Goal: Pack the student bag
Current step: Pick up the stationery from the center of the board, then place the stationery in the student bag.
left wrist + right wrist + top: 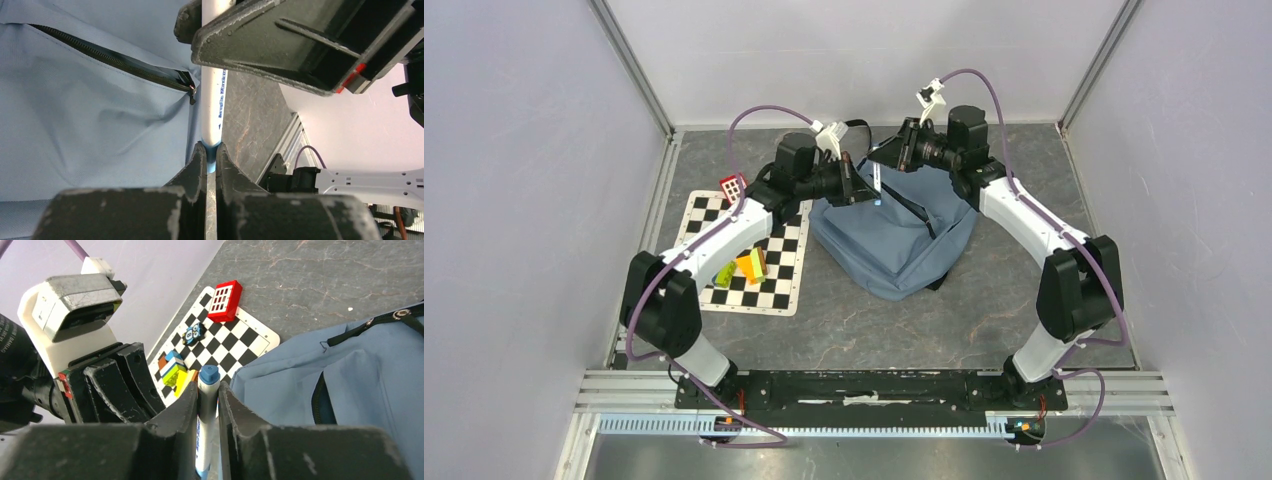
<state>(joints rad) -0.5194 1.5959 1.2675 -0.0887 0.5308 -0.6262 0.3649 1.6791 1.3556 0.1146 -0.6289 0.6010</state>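
Student bag (pixel 894 250): soft blue-grey fabric, contents hidden.
Marker (pixel 208 376): white, blue-capped.
Left claw (pixel 210 151), right claw (pixel 207 390): clamped on marker.

Marker (pixel 214 85) print reading blurred; its top end hiding behind right end effector (pixel 195 35). Left arm (pixel 724 235) covering part of checkered mat (pixel 789 262); blocks (pixel 746 268) showing too small to identify.

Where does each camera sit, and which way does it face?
Top external: high behind the robot, looking down on the table; left arm and right arm meet at the student bag.
Left wrist: looks along the left gripper, pinching a marker, towards bag fabric.
Right wrist: looks along the right gripper, past the marker, to a chequered mat.
Shared: both wrist views show marker and bag.
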